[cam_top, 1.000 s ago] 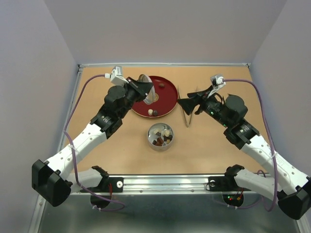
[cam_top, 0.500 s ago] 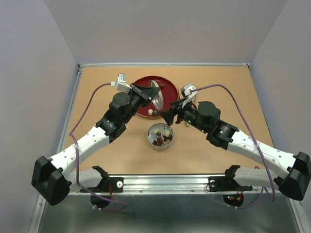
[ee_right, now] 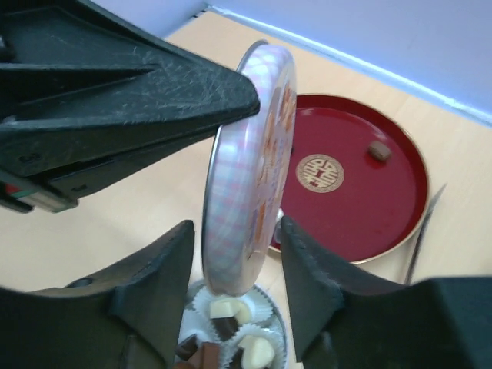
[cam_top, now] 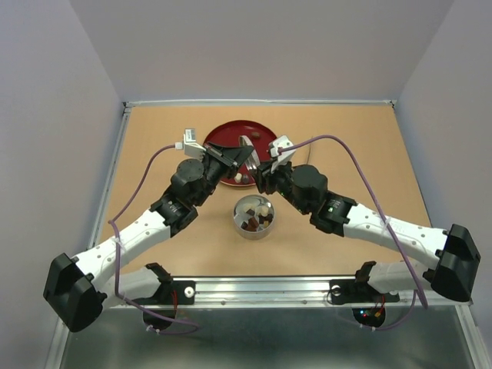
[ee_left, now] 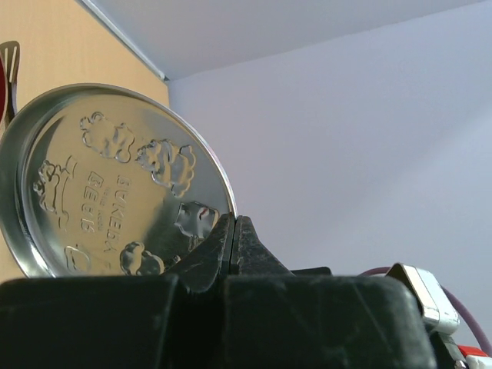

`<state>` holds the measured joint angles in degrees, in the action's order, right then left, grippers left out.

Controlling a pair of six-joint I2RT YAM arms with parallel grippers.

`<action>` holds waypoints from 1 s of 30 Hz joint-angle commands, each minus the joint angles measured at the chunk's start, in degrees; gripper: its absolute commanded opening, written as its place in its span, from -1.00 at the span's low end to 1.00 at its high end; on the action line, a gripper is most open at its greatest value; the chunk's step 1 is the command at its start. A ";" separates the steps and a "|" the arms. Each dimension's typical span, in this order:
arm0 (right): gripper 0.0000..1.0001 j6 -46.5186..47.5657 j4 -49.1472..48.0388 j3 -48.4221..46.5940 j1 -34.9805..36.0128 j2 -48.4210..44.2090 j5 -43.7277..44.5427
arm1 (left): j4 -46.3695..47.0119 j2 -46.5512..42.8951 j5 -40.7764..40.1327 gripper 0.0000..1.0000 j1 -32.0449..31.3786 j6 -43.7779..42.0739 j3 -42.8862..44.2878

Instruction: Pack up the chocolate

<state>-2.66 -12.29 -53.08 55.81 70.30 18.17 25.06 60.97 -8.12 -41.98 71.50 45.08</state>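
Handover looks to be the reason for the pose: the left fingers (ee_left: 207, 261) are pressed together on the rim of the lid (ee_right: 246, 169), holding it upright above the desk (cam_top: 346, 138), while the right fingers (ee_right: 154, 284) stand spread on either side of it, not clearly touching. Chocolate (ee_right: 223, 309) lies mostly in the tin (cam_top: 235, 223), in white paper cups (ee_right: 247, 317), as dark brown and cream bites, and three pieces sit on the red plate (ee_right: 400, 200).

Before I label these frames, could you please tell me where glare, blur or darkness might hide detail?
Top external: even light, soft shadows, but the chocolates look tiny. Left wrist: the tin lid gleams inside, embossing legible; the left gripper is near-black. Right wrist: the right gripper looms dark and slightly soft.
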 commanded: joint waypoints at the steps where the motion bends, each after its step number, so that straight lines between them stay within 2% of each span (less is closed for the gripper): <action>1: -0.14 3.88 -7.04 -2.47 1.40 -0.08 7.31 | 4.65 -2.69 -1.02 -1.00 -1.00 3.02 -1.83; 3: -0.26 4.50 -7.92 -2.38 1.58 0.18 9.85 | 4.65 -3.05 -0.93 -1.00 -1.09 3.38 -2.45; 4: -0.39 5.02 -7.92 -2.47 1.75 0.53 11.34 | 4.65 -3.40 -0.85 -1.00 -1.09 3.55 -2.98; 9: -0.55 7.22 -6.95 -2.99 1.93 1.33 14.78 | 4.65 -4.63 -0.06 -1.00 -1.09 3.73 -5.00; 10: -0.57 8.10 -6.87 -2.82 1.93 1.07 16.18 | 4.56 -5.07 0.21 -0.74 -1.09 3.64 -5.70; 12: -0.58 9.50 -6.78 -2.47 1.93 0.72 18.90 | 4.47 -5.95 1.43 -0.43 -1.09 3.03 -6.32; 13: -0.59 9.95 -6.17 -2.64 1.93 0.71 19.87 | 3.52 -6.21 1.96 -0.09 -1.09 2.50 -6.32; 16: -0.59 11.09 -4.41 -3.69 1.93 0.36 22.95 | -0.17 -7.18 3.72 0.25 -1.09 -0.92 -6.15; 20: -0.59 11.09 -1.52 -5.10 1.93 -0.78 23.93 | -5.01 -9.55 3.90 0.46 -1.09 -5.05 -6.49; 24: -0.60 10.04 0.95 -6.85 1.93 -1.48 22.26 | -4.76 -12.01 4.25 0.57 -0.92 -12.78 -8.08; 26: -0.60 8.72 3.75 -9.13 1.93 -1.31 20.77 | -3.45 -12.54 6.43 0.66 0.04 -17.51 -9.39; 28: -0.60 7.15 6.13 -10.81 1.85 -1.66 18.93 | -0.47 -12.63 7.85 0.66 1.71 -21.03 -12.01; 30: -0.60 5.91 7.89 -12.56 1.84 -1.83 17.17 | 2.79 -12.54 12.85 0.65 2.68 -23.24 -14.22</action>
<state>6.31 -7.25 -59.27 57.71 70.83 38.30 21.74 48.90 -1.80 -41.28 57.58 34.76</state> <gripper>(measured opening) 0.216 0.826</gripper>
